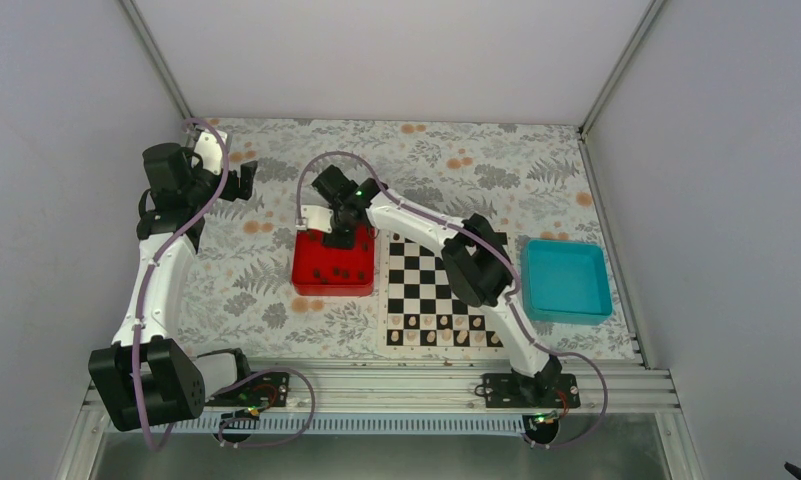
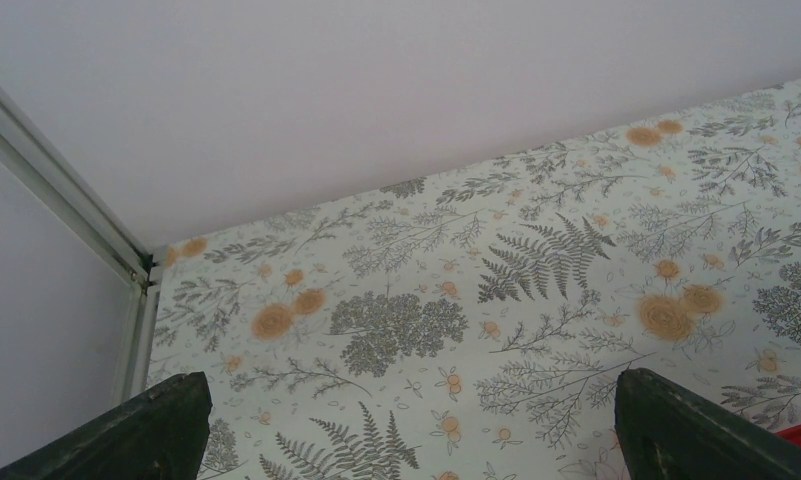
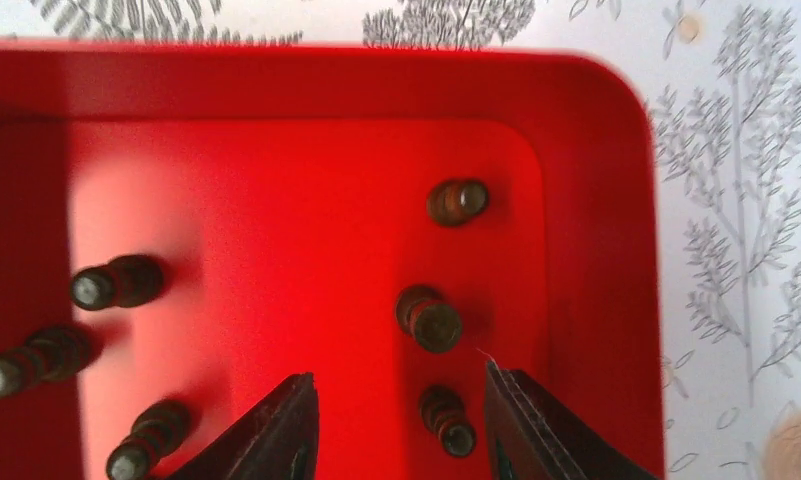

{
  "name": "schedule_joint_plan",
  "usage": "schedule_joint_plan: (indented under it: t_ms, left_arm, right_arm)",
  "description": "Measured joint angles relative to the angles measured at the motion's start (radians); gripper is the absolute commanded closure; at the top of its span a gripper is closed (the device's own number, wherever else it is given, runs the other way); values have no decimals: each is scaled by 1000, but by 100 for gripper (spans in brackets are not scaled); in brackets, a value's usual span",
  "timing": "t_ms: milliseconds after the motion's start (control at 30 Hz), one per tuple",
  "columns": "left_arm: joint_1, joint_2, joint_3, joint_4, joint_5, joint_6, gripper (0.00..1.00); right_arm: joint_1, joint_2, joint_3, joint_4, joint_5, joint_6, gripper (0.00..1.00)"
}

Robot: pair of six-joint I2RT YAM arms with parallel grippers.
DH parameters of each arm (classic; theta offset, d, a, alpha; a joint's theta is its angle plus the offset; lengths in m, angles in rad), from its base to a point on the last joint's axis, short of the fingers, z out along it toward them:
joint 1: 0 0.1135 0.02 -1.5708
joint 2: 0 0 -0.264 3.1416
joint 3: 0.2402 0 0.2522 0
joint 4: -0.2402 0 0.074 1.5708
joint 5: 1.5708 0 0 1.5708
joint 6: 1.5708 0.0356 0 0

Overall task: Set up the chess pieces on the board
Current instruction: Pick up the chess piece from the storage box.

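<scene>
We count two arms, two trays and one board (image 1: 423, 283) on the flower-patterned table (image 1: 476, 160). The board is a flat square of black and white squares with a pale border, lying between the red tray (image 3: 596, 200) on its left and the teal tray (image 1: 566, 280) on its right. From the right wrist we count six dark chess pieces (image 3: 431, 318), all inside the red tray: three along its right side and three toward its left. They are small, dark brown, ringed like turned wood, with rounded tops that catch the light; we cannot tell whether they stand or lie. From above we see one dark piece on the board, at its far left corner. Pale pieces (image 1: 431, 338) fill its two nearest rows, too small for us to count. The right tool (image 3: 398, 380) hangs over the red tray with its jaws parted and gripping nothing, one dark piece just beside its right finger. The left tool (image 2: 413, 400) is spread wide and holds nothing, above bare table near the far left corner
</scene>
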Motion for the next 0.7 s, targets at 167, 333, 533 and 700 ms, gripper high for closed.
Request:
schedule_joint_plan:
  t_ms: [167,333,533,700]
  left_arm:
    - [0,0,0,0,0,0,0]
    - [0,0,0,0,0,0,0]
    - [4,0,0,0,0,0,0]
    - [6,0,-5,1,0,0,0]
  right_arm:
    - [-2,11,-8,10,4,1,56]
    - [-2,20,-8,40,5,3,55]
    - [-2,52,-3,53,5,3,55]
    - [-2,86,1,68,4,3,55]
